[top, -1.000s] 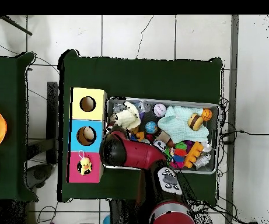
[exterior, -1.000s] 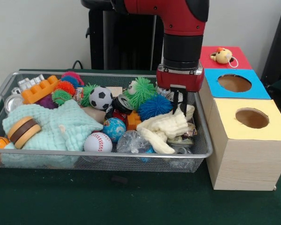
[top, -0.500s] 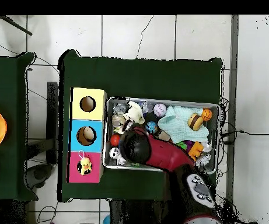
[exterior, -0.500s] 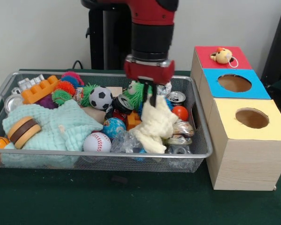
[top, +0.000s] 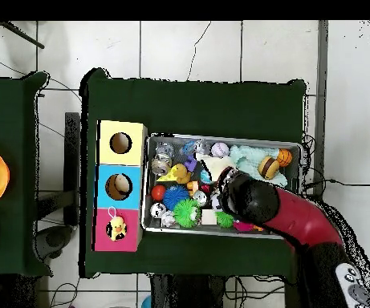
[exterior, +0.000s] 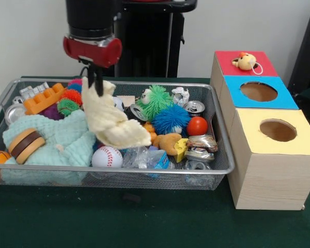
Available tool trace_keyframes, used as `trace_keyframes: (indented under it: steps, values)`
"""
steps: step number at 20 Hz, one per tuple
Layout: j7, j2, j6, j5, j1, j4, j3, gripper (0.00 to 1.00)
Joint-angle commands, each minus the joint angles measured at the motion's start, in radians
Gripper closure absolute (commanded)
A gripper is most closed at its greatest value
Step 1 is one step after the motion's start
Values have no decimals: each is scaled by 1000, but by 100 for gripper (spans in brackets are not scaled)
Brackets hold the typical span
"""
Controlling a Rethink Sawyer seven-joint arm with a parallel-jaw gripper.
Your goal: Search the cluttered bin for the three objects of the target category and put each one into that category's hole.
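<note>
Gripper [exterior: 96, 82] clamped, pointing down

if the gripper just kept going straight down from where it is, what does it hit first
The gripper points down, shut on a cream cloth hanging beneath it. Going down, that cloth would probably settle first on the mint green cloth and the baseball, though depth is unclear.

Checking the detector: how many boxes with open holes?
2: the blue-topped box in the middle of the row and the yellow-topped box at its near end. The red-topped box's hole isn't visible.
</note>
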Motion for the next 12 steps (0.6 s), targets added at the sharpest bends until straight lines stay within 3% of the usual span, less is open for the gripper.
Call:
trace_keyframes:
  steps: [1,5,6,12]
  values:
    - [-188,-20,81,-99,-48,-83,165,100]
    - [-164,-11,63,-133,-55,-85,180,100]
    - [-150,-11,57,-145,-61,-81,192,0]
    - [-101,-12,-8,-163,-69,-56,204,0]
